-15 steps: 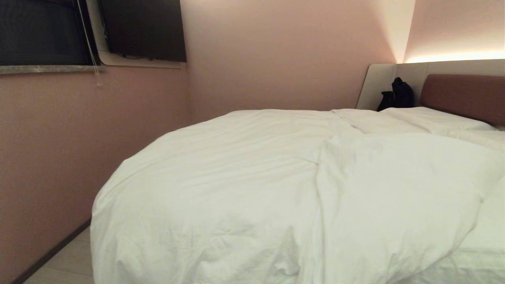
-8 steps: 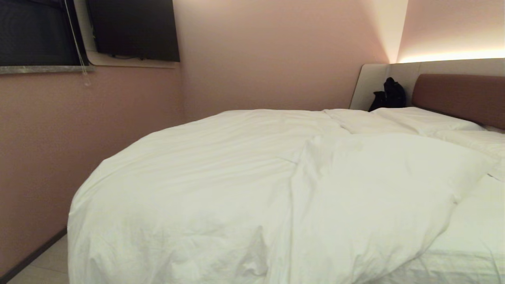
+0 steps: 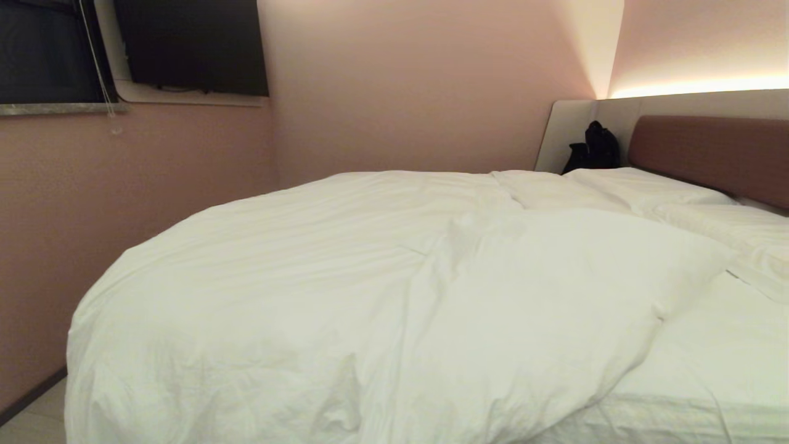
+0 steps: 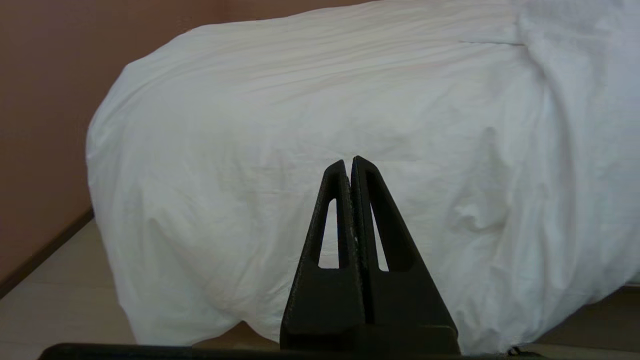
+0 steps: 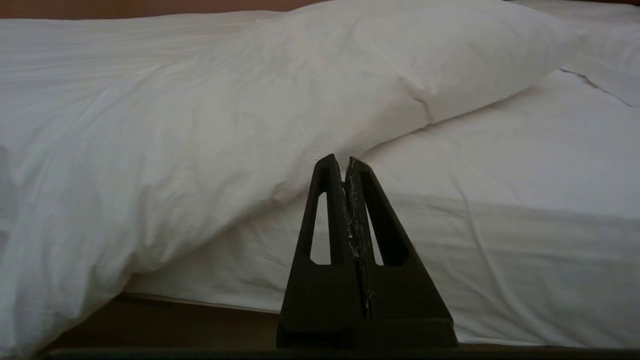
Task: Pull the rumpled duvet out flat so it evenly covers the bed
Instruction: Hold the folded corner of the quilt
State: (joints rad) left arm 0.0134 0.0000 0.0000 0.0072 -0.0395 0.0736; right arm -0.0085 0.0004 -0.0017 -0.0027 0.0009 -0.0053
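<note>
Both grippers are pressed shut and hold nothing. Left gripper [image 4: 348, 161] has its two black fingers squeezed together, and it points at the puffy white duvet [image 4: 310, 115] just ahead of it. It is not touching the cloth. Straight in front of this gripper the duvet hangs down over the end of the bed and almost reaches the pale floor [image 4: 55, 305]. Off to one side of it is a pink-brown wall [image 4: 45, 100]. Right gripper [image 5: 339, 160] is also closed tight, with the fingers meeting at the tip. Ahead of it the thick edge of the duvet [image 5: 210, 115] lies at a slant across the mattress. Beside that edge, past the tip of this gripper, the smooth white sheet [image 5: 525, 190] is bare. Below the sheet a dark strip of the bed base [image 5: 190, 320] shows. From the head view neither gripper can be seen. The duvet [image 3: 320, 283] is bunched on the left part of the bed [image 3: 709, 148], with one big fold flopped toward the middle, and the sheet [image 3: 721, 345] is bare on the right. Further away, white pillows [image 3: 641, 185] lie by the brown headboard. A small black thing [image 3: 593, 149] sits in the far corner. High on the far left wall hangs a dark screen [image 3: 191, 46].
</note>
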